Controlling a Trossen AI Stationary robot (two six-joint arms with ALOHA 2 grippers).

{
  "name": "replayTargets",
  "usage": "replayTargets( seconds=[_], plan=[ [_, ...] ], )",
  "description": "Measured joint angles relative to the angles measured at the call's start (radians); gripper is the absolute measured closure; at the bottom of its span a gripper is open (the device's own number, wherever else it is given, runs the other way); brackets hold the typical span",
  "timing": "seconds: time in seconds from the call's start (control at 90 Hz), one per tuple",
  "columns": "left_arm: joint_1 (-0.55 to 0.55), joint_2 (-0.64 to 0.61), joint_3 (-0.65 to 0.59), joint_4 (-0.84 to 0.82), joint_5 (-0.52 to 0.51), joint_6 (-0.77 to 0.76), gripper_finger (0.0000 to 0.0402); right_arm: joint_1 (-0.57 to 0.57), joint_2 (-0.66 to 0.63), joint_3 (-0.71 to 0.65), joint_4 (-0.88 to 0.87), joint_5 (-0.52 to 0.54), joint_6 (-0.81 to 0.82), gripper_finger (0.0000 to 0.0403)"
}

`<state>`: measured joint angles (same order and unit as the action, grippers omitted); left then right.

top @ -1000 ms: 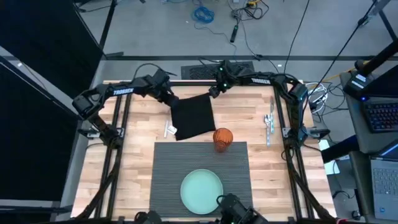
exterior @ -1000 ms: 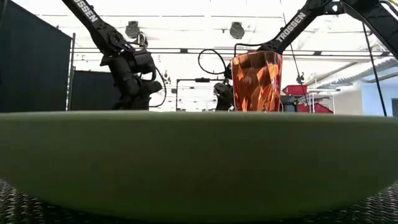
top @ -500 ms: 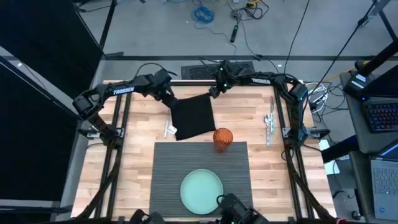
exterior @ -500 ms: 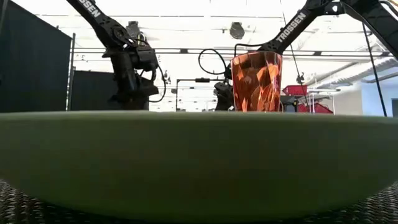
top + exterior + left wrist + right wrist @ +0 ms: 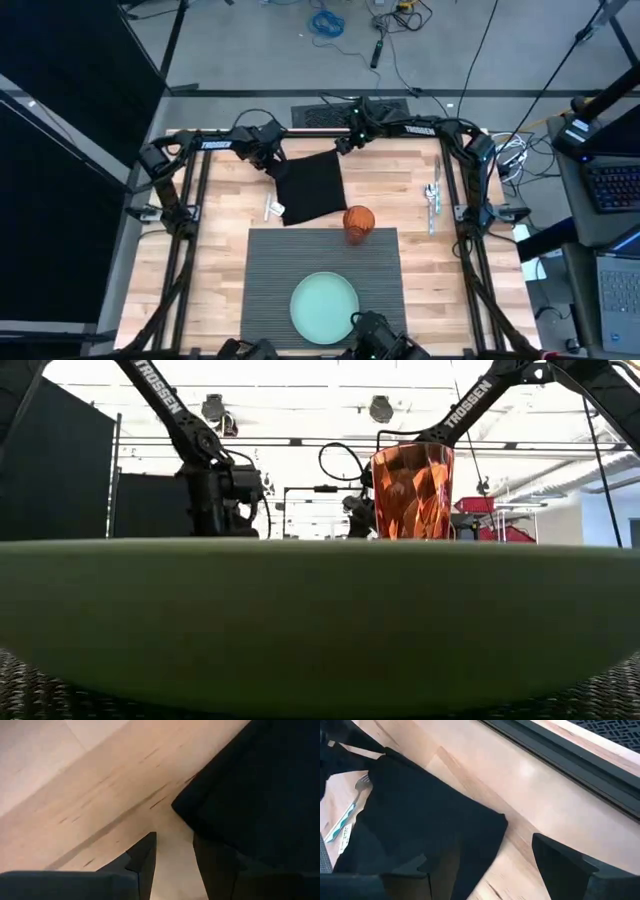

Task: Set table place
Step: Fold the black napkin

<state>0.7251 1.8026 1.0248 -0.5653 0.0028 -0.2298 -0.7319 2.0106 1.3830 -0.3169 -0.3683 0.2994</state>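
Both end effectors hover over the black napkin's far corners, left end effector narrowly parted, right end effector wide, apparently poised to lift it toward the placemat.

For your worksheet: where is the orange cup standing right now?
In the high view the orange cup stands on the far edge of the grey placemat, right of centre, beyond the green plate and beside the black napkin.

The placemat is dark grey with fine parallel ribs. On it sit a pale green plate and an orange faceted tumbler (translucent, amber-toned). The napkin is plain black; the bench shows light wooden planks.
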Motion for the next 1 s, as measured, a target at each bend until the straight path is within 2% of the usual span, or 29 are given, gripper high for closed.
replayTargets(
  seconds=[0.178, 0.333, 0.6, 0.789, 0.878, 1.0],
  plan=[
    [-0.008, -0.009, 0.000, -0.004, -0.004, 0.003, 0.0283, 0.002, 0.000, 0.000, 0.000, 0.000, -0.004, 0.0172],
    [0.001, -0.042, 0.020, -0.081, -0.019, 0.032, 0.0283, 0.000, 0.000, 0.000, -0.001, 0.000, -0.008, 0.0172],
    [0.008, -0.100, 0.087, -0.085, 0.022, 0.045, 0.0283, 0.001, 0.000, 0.000, -0.002, -0.007, -0.014, 0.0172],
    [0.009, -0.071, 0.090, -0.093, 0.023, 0.060, 0.0283, -0.002, -0.004, 0.000, -0.044, -0.116, 0.009, 0.0172],
    [0.012, -0.061, 0.090, -0.093, 0.026, 0.065, 0.0283, -0.002, -0.008, 0.033, -0.112, -0.157, -0.043, 0.0172],
    [0.014, -0.054, 0.090, -0.095, 0.041, 0.072, 0.0283, 0.001, -0.012, 0.120, -0.223, -0.154, -0.217, 0.0172]
  ],
)
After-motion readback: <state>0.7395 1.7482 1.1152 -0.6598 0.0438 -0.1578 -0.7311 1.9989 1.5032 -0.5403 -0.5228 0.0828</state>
